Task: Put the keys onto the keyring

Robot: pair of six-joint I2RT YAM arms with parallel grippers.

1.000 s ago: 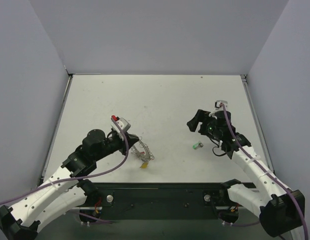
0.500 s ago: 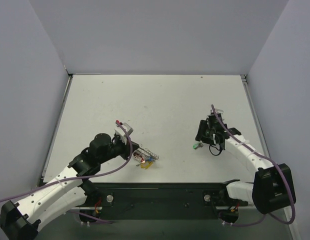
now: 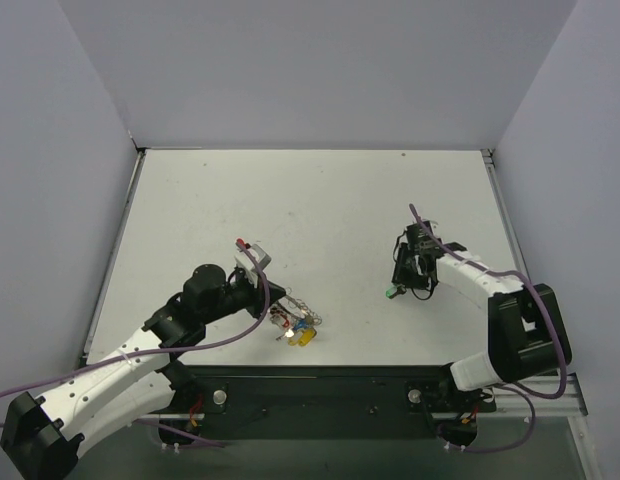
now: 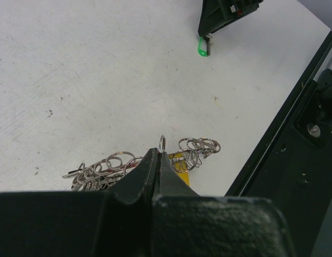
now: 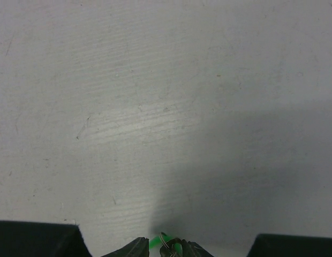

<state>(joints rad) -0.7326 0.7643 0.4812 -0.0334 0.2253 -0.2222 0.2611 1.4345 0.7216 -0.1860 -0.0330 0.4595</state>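
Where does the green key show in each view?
Top external: green key right of centre, beside the right gripper.
Left wrist: green key near the top edge, right of centre.
Right wrist: green key at the bottom edge, partly cut off.
Shared landmark: the right gripper, at the key in every view.

table | white, scuffed | keyring heap front-ctr | green key to right, apart
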